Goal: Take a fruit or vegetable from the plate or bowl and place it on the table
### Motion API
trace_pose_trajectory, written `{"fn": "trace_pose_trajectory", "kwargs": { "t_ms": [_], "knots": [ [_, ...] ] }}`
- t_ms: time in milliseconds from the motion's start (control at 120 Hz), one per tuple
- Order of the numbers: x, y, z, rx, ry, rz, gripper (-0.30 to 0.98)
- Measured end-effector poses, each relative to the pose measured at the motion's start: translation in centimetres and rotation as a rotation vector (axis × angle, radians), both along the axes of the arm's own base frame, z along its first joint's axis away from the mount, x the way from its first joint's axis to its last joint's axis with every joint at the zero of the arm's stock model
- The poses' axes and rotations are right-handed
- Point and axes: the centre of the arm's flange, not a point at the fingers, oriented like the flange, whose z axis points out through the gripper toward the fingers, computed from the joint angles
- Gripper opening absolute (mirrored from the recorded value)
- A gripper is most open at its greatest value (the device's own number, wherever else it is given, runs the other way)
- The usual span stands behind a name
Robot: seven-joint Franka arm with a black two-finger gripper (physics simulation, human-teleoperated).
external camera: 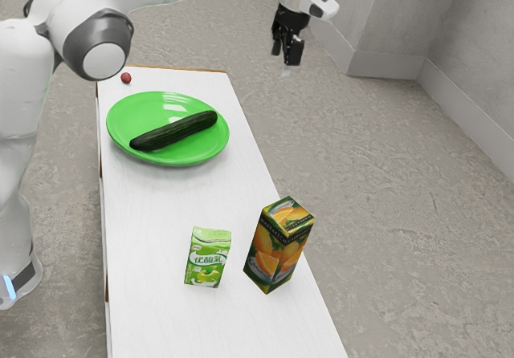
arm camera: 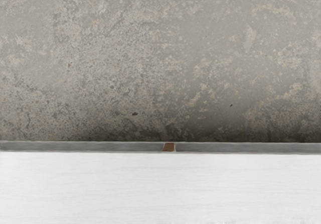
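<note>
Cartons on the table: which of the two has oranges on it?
The taller, darker carton, nearer the exterior view's right; the small green-and-white carton bears Chinese writing.

The white, seven-joint robot arm with dark grey joint bands (external camera: 88,41) stands beside the long edge of the white rectangular table (external camera: 144,229) at the exterior view's left. Its upper section extends toward the exterior view's right. The white wrist section (external camera: 320,3) is at the upper part of that view. Below it, the black two-finger gripper (external camera: 286,58) points downward, raised above table height, and appears outside the far corner at the exterior view's right. Its two fingers stand apart.
</note>
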Motion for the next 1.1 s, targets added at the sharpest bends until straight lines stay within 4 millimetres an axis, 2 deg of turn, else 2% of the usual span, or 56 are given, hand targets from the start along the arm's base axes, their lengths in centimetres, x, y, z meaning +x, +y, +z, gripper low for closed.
{"fn": "trace_pose_trajectory", "kwargs": {
  "t_ms": [33,108,167,425,608,625,642,675,700,742,792,867,942,992,1025,1058,1100],
  "knots": [
    [0.0,0.1,0.0,-0.004,0.003,-0.034,0.68],
    [-0.6,1.9,-0.1,-0.036,-0.002,-0.077,0.69],
    [-0.7,2.2,-0.1,-0.051,-0.004,-0.123,0.69],
    [-0.9,2.5,0.1,-0.079,-0.019,-0.298,0.69],
    [1.4,1.0,1.2,-0.058,-0.061,-0.435,0.68],
    [1.2,0.5,2.8,-0.045,-0.091,-0.454,0.68],
    [0.6,0.0,5.3,-0.026,-0.134,-0.474,0.68],
    [-1.7,-0.7,10.5,0.010,-0.224,-0.504,0.68],
    [-3.7,-0.9,13.5,0.024,-0.267,-0.518,0.68],
    [-6.3,-0.9,16.3,0.031,-0.295,-0.529,0.68],
    [-8.7,-0.5,17.6,0.030,-0.261,-0.525,0.68],
    [-11.0,-0.5,17.9,0.010,-0.184,-0.522,0.68],
    [-10.9,-2.7,16.1,-0.035,-0.087,-0.554,0.69],
    [-10.0,-4.9,13.8,-0.074,-0.004,-0.587,0.68],
    [-9.2,-6.0,11.6,-0.100,0.065,-0.596,0.68],
    [-8.8,-6.1,9.3,-0.117,0.134,-0.581,0.68],
    [-8.9,-5.2,7.5,-0.130,0.194,-0.538,0.68]
  ]
}}
